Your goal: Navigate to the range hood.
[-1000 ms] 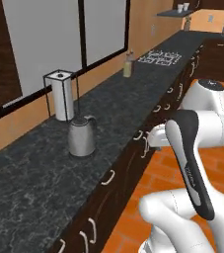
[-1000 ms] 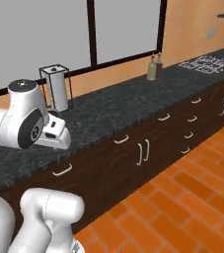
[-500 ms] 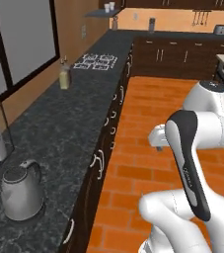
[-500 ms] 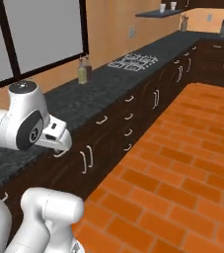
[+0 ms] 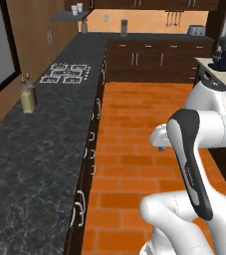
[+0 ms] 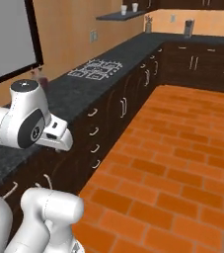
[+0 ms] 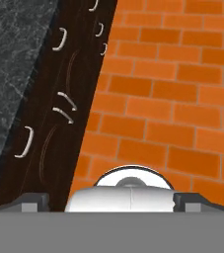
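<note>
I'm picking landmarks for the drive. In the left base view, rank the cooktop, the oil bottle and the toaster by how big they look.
1. Cooktop
2. Oil bottle
3. Toaster

The oil bottle stands nearest the camera and the toaster farthest, so their true sizes may differ from this order.

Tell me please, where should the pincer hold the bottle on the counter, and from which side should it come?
Probably around the bottle's wide body, coming level from the floor side. It stands upright near the wall, and its narrow neck gives less to hold.
</note>
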You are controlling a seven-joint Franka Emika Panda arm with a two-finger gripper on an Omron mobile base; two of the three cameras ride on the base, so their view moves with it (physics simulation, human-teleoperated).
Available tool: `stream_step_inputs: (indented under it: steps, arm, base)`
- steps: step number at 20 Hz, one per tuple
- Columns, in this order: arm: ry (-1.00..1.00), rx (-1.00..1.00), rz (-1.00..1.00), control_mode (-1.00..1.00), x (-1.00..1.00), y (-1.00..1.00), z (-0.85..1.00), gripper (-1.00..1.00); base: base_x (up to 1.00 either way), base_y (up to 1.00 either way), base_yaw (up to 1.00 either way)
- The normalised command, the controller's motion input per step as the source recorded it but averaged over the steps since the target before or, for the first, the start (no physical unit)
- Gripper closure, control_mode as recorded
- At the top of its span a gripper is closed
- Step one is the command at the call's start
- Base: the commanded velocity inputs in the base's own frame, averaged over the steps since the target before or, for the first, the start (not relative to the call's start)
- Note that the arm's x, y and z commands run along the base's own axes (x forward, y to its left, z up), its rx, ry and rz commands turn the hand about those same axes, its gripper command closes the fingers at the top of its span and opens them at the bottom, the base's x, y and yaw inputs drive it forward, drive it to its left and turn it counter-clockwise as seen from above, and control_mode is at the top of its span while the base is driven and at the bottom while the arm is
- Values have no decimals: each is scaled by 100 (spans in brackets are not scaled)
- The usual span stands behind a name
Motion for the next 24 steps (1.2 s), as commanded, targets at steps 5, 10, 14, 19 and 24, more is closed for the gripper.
stream_step_inputs:
  steps: [5,10,14,19,24]
  arm:
    - [0,0,0,100,0,0,0,-100]
    - [0,0,0,100,0,0,0,-100]
    - [0,0,0,100,0,0,0,-100]
    - [0,0,0,100,0,0,0,-100]
    - [0,0,0,100,0,0,0,-100]
  base:
    - [100,0,-43]
    - [100,0,-30]
    - [100,0,-30]
    - [100,0,-29]
    - [100,0,-27]
